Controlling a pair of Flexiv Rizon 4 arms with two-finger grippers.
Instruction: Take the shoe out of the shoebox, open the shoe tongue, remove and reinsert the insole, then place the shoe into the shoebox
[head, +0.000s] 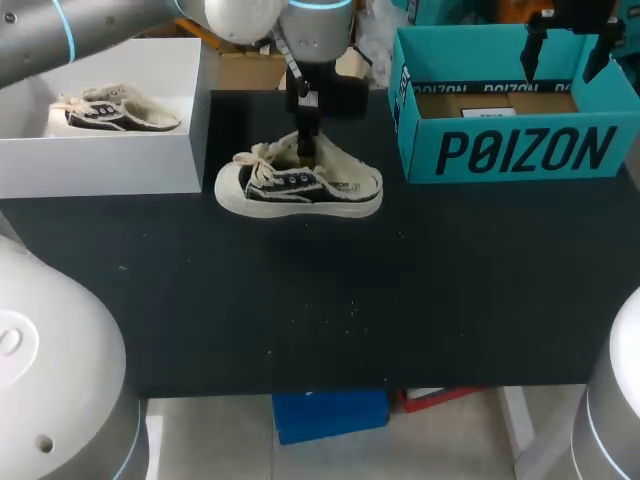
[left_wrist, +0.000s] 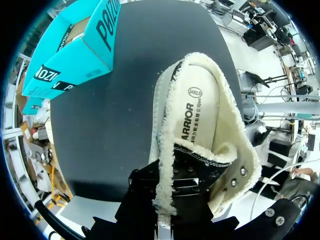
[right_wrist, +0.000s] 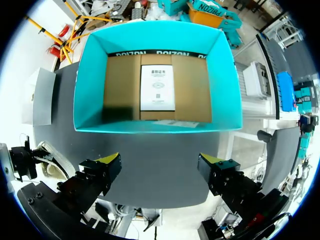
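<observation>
Head view showed the shoe (head: 300, 185) already out of the shoebox (head: 510, 150), held up above the table (head: 300, 300) just beside it. The left gripper (head: 305, 140) reached down into its mouth, gripping the upper to carry it. Its jaws were clamped. The tongue was not yet raised, but the insole (left_wrist: 195, 110) lay exposed, still seated inside. The right gripper (right_wrist: 160, 162) hung above the empty shoebox, jaws spread wide and holding nothing, likely kept clear until the insole needed pulling.
</observation>
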